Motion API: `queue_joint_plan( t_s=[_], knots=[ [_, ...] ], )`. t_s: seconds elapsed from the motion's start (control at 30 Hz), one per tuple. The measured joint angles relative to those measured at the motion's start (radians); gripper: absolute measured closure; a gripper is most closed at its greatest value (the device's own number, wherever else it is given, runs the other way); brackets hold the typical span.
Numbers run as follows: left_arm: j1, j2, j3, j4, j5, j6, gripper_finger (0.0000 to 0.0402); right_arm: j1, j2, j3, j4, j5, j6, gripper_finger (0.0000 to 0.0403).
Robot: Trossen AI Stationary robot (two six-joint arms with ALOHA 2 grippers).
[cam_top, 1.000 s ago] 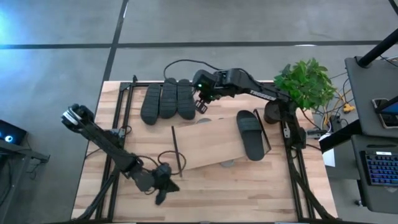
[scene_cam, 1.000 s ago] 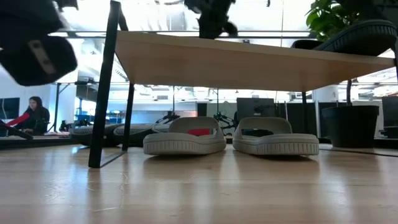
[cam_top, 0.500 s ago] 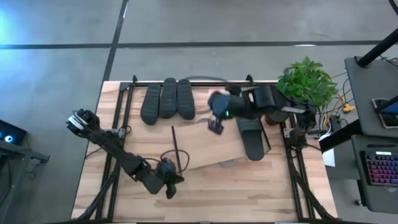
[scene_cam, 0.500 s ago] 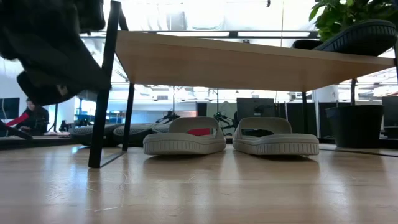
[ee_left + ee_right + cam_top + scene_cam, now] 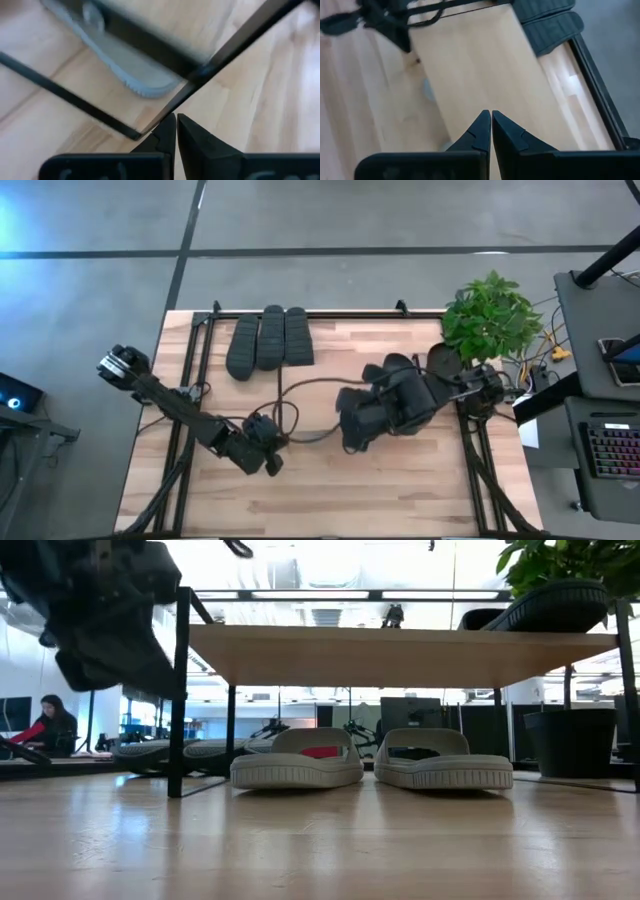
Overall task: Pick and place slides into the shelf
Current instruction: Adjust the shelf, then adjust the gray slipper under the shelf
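1. Seen from above and read left to right, the left arm runs from the table's left edge toward its middle; the left gripper [image 5: 268, 461] sits low over the table [image 5: 200, 500] at the near left corner of the shelf.
2. Left wrist view: the left gripper's fingers [image 5: 167, 135] are pressed together with nothing between them, their tips right at the black shelf frame [image 5: 220, 50]. The heel of a light grey slide [image 5: 135, 75] lies on the table just beyond the frame bar.
3. Three dark slides [image 5: 268, 340] lie side by side, soles up, at the far left part of the table, well apart from both grippers.
4. Low view: the shelf [image 5: 400, 650] stands level on its black legs. Two light grey slides [image 5: 297, 765] rest under the top board, side by side, heels toward the camera. One dark slide [image 5: 545, 608] rests on the top board at its right end.
5. The right arm folds over the middle of the table and hides most of the shelf in the high view; the right gripper [image 5: 352, 442] hangs above the top board.
6. Right wrist view: the right gripper's fingers [image 5: 482, 127] are closed tight and empty, pointing down at the bare wooden top board [image 5: 485, 70].
7. A potted plant [image 5: 490, 315] stands at the far right corner of the table.
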Motion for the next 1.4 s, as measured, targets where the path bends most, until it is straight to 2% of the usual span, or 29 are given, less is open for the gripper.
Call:
queue_joint_plan(
  t_s=[0.1, 0.27, 0.5, 0.67, 0.87, 1.0, 1.13, 1.4],
  knots=[
    [-0.014, -0.018, 0.009, 0.004, -0.004, 0.037, 0.0398, 0.028, 0.010, -0.014, -0.002, 0.000, -0.021, 0.0394],
    [-0.101, -0.022, 0.057, 0.029, -0.045, 0.253, 0.0398, 0.090, 0.011, -0.065, -0.002, 0.058, -0.061, 0.0394],
    [-0.153, 0.070, 0.132, 0.030, -0.100, 0.471, 0.0398, 0.183, 0.010, -0.183, -0.001, 0.106, -0.098, 0.0394],
    [-0.151, 0.184, 0.184, 0.031, -0.115, 0.502, 0.0398, 0.256, 0.006, -0.307, -0.003, 0.118, -0.092, 0.0394],
    [-0.151, 0.327, 0.301, 0.014, -0.164, 0.546, 0.0398, 0.364, 0.006, -0.441, -0.002, 0.157, 0.009, 0.0394],
    [-0.140, 0.376, 0.404, -0.090, -0.163, 0.566, 0.0398, 0.441, 0.004, -0.511, -0.002, 0.129, 0.103, 0.0394],
    [-0.115, 0.349, 0.479, -0.197, -0.169, 0.473, 0.0398, 0.514, 0.004, -0.562, -0.001, 0.026, 0.227, 0.0394],
    [-0.060, 0.190, 0.489, -0.205, -0.186, 0.415, 0.0398, 0.643, 0.004, -0.601, 0.002, -0.076, 0.478, 0.0394]
  ],
)
